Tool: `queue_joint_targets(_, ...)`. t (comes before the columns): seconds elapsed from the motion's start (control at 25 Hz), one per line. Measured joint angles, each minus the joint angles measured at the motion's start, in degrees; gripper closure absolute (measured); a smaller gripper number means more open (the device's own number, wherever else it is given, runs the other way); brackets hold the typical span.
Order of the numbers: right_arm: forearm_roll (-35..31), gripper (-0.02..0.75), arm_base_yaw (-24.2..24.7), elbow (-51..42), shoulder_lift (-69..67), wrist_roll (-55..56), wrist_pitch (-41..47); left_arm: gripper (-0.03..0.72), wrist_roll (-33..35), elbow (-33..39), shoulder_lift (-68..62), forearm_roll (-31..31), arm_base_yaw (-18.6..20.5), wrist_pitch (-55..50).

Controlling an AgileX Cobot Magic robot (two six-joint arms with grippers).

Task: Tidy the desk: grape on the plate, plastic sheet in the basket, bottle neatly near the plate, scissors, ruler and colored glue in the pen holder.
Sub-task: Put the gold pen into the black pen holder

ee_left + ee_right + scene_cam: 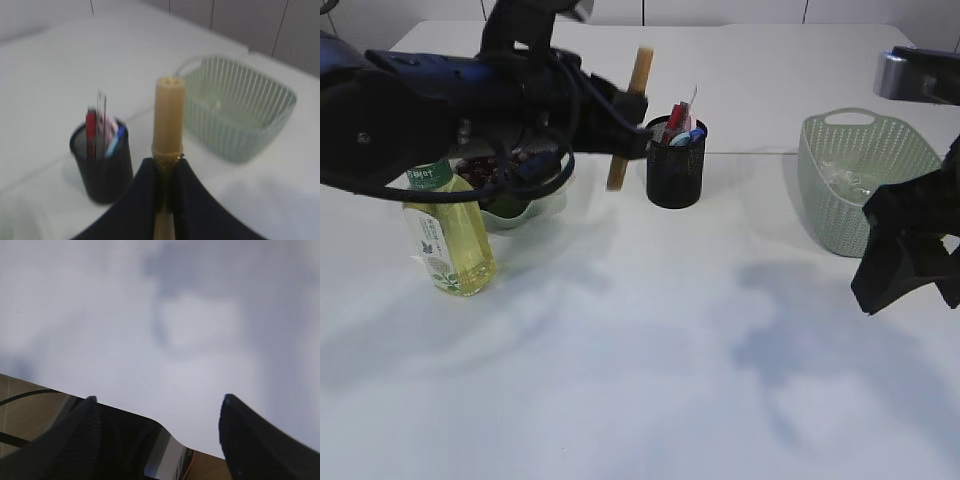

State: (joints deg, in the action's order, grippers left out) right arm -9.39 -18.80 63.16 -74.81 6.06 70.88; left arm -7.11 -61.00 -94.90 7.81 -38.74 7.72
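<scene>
The white table (650, 340) carries a bottle (450, 235), plate (535, 205), pen holder (675, 165) and basket (860, 180).

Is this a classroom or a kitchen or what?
Probably neither: it looks like a robot test desk set up like an office desk. A plain white table holds a black mesh pen holder, a green basket and a tea bottle, and the left claw grips a tan stick.

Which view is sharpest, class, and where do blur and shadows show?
Exterior view is sharpest, with soft arm shadows on the white table; left wrist view is blurred overall, the tan round stick and black mesh pen holder soft-edged; right wrist view shows only hazy shadowed tabletop beyond the open right gripper.
</scene>
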Motion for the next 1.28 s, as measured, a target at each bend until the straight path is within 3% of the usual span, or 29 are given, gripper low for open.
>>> queue_joint_targets(0.16,0.0,0.163,0.0,0.0,0.0,-0.7,0.0,0.65,0.0,-0.1,-2.3,-0.1,1.5,18.3)
queue_joint_targets(0.32,0.0,0.163,0.0,0.0,0.0,-0.9,0.0,0.65,0.0,-3.3,-7.9,-2.9,4.0,26.3)
queue_joint_targets(0.8,4.2,0.163,0.0,0.0,-0.4,-2.6,0.0,0.648,0.0,-18.2,-22.7,-4.1,6.1,27.6)
queue_joint_targets(1.0,8.4,0.163,0.0,0.0,-4.5,1.2,0.0,0.646,0.0,-21.9,-25.1,-4.1,6.1,24.7)
queue_joint_targets(1.28,9.4,0.163,0.0,0.0,-9.9,1.8,-4.0,0.645,0.0,-24.3,-26.1,-4.1,6.1,24.1)
